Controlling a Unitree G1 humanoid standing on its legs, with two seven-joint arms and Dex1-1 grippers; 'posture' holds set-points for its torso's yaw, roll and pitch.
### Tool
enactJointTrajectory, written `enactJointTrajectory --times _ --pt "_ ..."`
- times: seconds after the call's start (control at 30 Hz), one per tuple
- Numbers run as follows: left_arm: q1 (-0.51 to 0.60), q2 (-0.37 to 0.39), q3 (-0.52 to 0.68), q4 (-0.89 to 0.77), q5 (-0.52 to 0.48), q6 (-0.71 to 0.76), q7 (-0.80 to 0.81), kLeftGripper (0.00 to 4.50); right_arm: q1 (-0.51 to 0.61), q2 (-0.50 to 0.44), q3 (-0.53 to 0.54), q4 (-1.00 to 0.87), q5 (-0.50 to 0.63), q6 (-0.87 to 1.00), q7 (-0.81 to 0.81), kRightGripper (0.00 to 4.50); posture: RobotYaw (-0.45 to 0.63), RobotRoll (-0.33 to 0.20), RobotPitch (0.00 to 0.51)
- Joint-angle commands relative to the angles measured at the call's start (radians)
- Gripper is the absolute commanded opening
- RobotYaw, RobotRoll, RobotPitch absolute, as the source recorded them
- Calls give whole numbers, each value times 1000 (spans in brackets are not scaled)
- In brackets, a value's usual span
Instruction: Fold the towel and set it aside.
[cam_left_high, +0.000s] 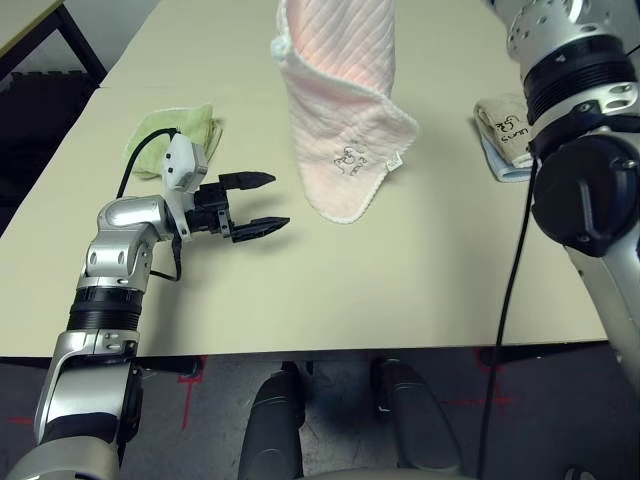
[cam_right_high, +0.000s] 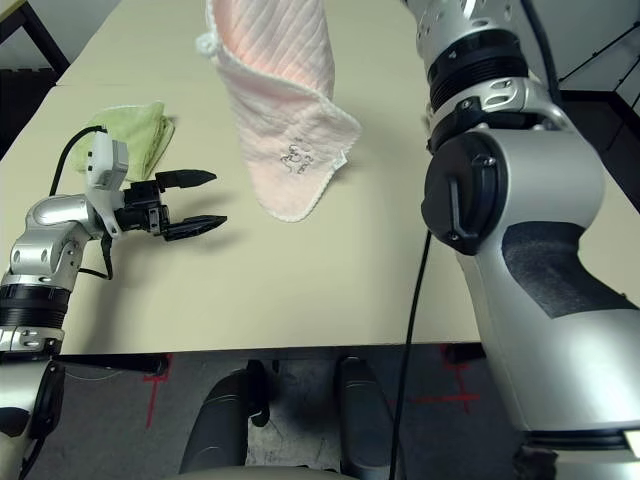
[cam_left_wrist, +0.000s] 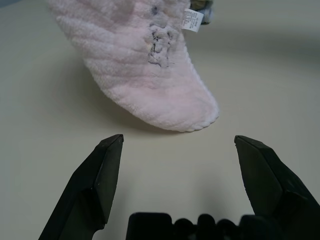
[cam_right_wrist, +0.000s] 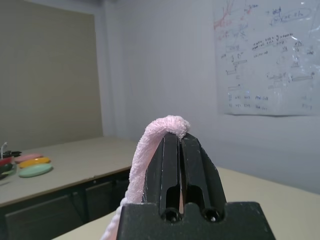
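Note:
The pale pink towel (cam_left_high: 340, 120) hangs from above, its lower rounded end with the dark logo just above the table. Its top runs out of the head views. In the right wrist view my right gripper (cam_right_wrist: 180, 137) is shut on the towel (cam_right_wrist: 150, 155), a fold of it draped over the fingertips. My left gripper (cam_left_high: 265, 203) hovers open over the table left of the towel's lower end, pointing toward it with a gap between. The left wrist view shows its fingers (cam_left_wrist: 102, 175) spread wide, with the towel (cam_left_wrist: 145, 75) and its white tag ahead.
A light green folded towel (cam_left_high: 175, 135) lies behind my left gripper. A beige folded towel with dark script (cam_left_high: 505, 125) lies at the right, partly behind my right arm (cam_left_high: 580, 120). The table's front edge (cam_left_high: 320, 350) runs below.

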Motion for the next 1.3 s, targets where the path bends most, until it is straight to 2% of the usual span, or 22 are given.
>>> enactJointTrajectory --times 0.03,0.27,0.47,0.63,0.77,0.97,1.3 --pt "-13 -31 -9 -18 -17 24 15 4500 -40 -9 -8 -15 8 5 -34 28 -86 0 153" --pt "-45 -75 0 -32 -42 75 43 4500 -93 -11 11 5 -22 -1 -165 28 -68 0 153" --pt "-56 -84 -6 -8 -25 60 63 4500 -107 -7 13 9 -33 -5 -194 28 -59 0 158" --pt "-125 -189 -15 -6 16 72 244 4500 -76 19 17 0 -32 23 -174 28 -40 0 162" --pt "-222 -289 14 -1 0 167 422 4500 -62 28 16 -8 -30 37 -169 28 -38 0 161" --pt "-339 -375 60 1 -41 307 595 4500 -42 39 18 -23 -28 56 -164 28 -42 0 162" --pt "-437 -428 104 -111 -111 527 764 4500 -12 54 17 -39 -23 78 -165 28 -28 0 165"
